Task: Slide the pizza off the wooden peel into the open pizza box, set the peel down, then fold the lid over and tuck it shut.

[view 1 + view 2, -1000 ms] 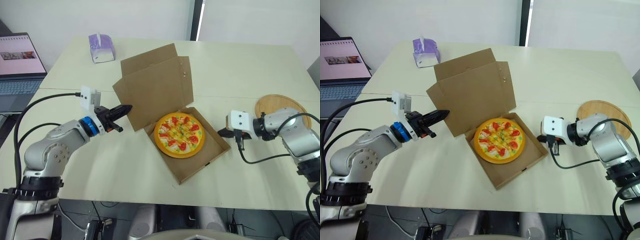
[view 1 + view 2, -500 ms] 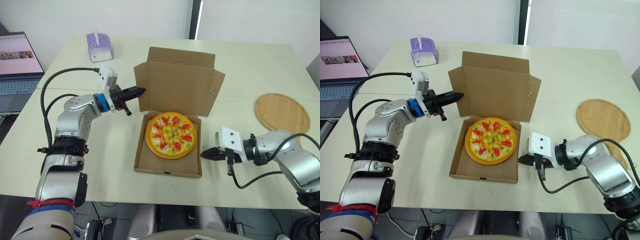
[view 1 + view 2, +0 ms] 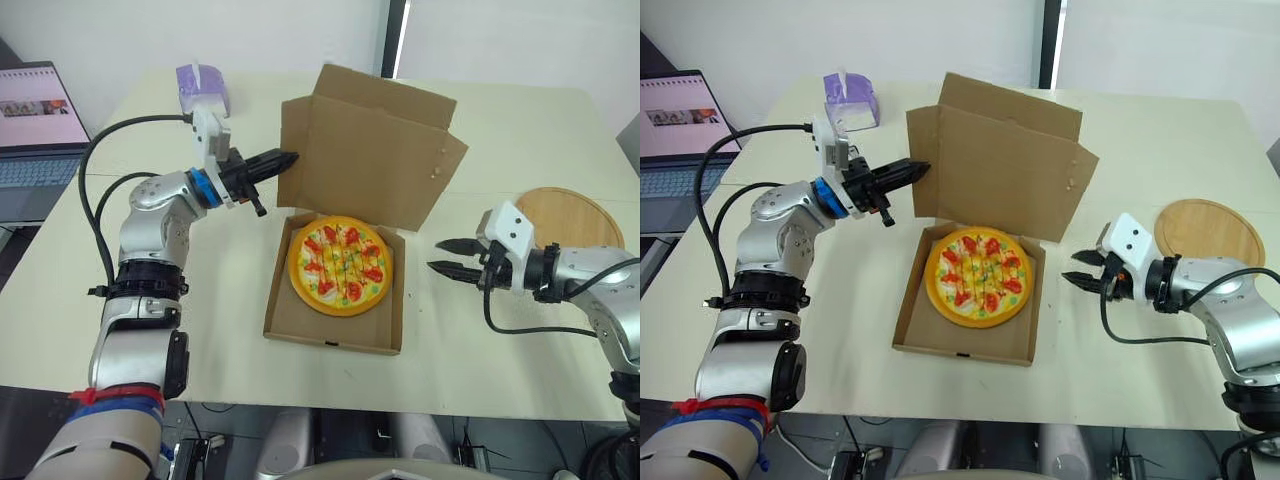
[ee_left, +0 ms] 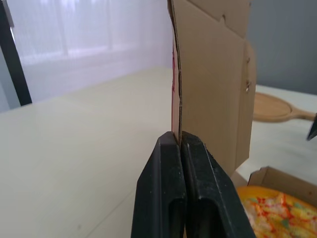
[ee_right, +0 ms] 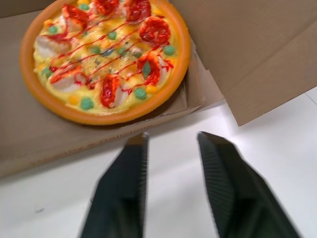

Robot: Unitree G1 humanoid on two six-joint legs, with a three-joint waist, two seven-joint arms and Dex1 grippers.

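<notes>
Table (image 3: 225, 365): lid (image 3: 370, 150) pinched in left pincer (image 3: 288, 158)

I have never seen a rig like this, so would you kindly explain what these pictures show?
This is a humanoid robot with two arms, each ending in a two-fingered black gripper. The two wide pictures come from cameras on its head, looking down over a table. The two close ones come from wrist cameras looking along the fingers. An open pizza box holds a pizza, its lid standing up. The left gripper is pinched shut on the lid's edge. The right gripper is open and empty, beside the box, not touching it. The wooden peel lies to its right. A tissue box and a laptop sit at the left.
</notes>
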